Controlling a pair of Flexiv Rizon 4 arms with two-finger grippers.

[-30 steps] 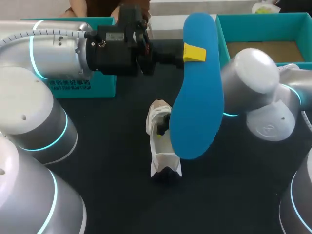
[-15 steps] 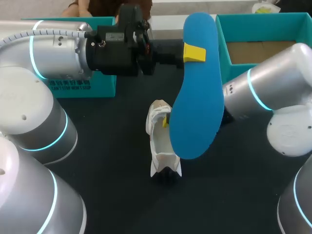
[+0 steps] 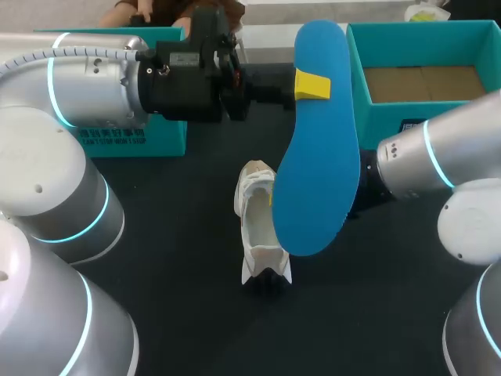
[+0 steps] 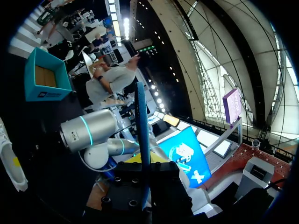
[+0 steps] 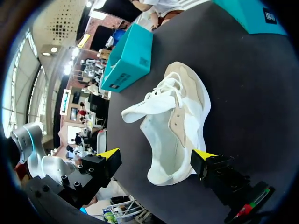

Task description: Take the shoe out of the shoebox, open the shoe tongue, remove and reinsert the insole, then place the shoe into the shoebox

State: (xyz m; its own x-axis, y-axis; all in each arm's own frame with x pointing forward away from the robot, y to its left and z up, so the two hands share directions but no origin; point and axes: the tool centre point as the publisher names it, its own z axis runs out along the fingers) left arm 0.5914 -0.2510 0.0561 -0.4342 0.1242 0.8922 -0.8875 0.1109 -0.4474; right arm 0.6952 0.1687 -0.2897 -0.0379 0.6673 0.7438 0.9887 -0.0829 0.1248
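Two grippers split the work. My left gripper [image 3: 311, 84] is clamped on the blue insole [image 3: 317, 164], holding it high and upright above the shoe [image 3: 257, 227], likely to leave the opening free. My right gripper [image 5: 156, 156], fingers spread wide, hovers above the black table beside the shoe's opening, drawing up and away from it. The shoebox [image 3: 383, 117] sits open nearby.

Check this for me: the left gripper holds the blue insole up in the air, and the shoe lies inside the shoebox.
Wrong on the shoe's place. The left gripper does hold the blue insole up in the air, but the shoe lies on the table, outside the shoebox, whose inside shows only bare cardboard. The head view shows it.
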